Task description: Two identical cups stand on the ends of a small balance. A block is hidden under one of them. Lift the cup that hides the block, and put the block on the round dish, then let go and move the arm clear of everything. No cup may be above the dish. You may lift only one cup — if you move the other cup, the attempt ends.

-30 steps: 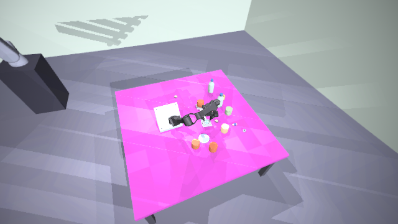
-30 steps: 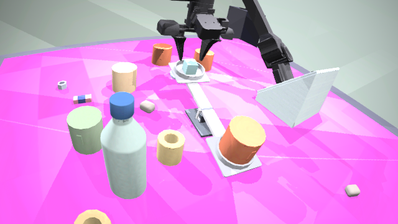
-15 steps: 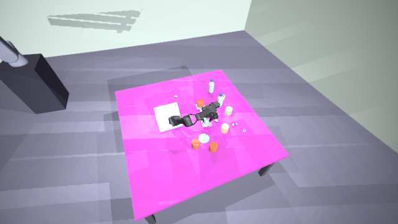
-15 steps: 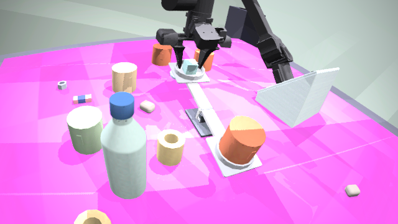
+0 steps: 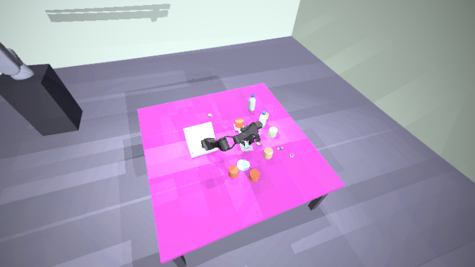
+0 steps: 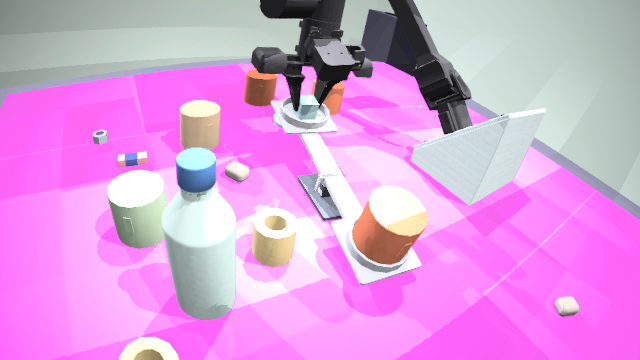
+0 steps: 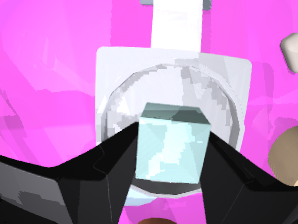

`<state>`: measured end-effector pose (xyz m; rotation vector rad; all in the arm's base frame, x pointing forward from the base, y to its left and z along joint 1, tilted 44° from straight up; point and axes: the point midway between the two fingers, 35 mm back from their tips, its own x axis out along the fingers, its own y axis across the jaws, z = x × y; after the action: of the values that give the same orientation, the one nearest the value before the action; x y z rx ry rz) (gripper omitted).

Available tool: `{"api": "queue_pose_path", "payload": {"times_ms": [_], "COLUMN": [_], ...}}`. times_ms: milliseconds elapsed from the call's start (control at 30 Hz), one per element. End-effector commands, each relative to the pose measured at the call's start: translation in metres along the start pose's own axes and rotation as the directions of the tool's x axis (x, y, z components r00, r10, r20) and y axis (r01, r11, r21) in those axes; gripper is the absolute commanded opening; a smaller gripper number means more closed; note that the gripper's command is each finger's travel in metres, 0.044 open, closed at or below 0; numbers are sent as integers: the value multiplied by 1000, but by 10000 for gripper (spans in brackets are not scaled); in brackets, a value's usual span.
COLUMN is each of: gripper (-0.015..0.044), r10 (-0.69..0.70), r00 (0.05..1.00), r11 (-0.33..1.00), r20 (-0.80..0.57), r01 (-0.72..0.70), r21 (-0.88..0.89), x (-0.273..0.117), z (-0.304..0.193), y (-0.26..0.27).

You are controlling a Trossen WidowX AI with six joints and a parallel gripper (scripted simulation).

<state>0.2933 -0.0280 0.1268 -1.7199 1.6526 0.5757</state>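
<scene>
The balance has an orange cup on the end nearest the exterior camera. Its other end carries an open pan with no cup. My gripper points down over that pan, shut on a pale blue block, one finger on each side. The block is in or just above the pan; I cannot tell if it touches. The round dish lies beyond that end with no cup above it. It is mostly hidden in the exterior view and the wrist view.
Two orange cups stand close to the dish. A tan cylinder, a green cylinder and bottles stand to the side. A small stone lies near the balance. The white plate stands tilted beside the arm's base.
</scene>
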Motion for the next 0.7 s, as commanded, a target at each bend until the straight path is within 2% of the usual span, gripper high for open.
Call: {"api": "queue_pose_path", "payload": {"times_ms": [0,433,667], "gripper": [0,0,0], "r10": [-13,-63,-62], "r00": [1000,998,998], "r11": [1000,991,991], "r20": [4,27,31], "r01": [13,66,65], "r21": [-17,-118,-118], "x": [-14,-90,-89], "z": [0,0,-6], "y": [-2,2,2]}}
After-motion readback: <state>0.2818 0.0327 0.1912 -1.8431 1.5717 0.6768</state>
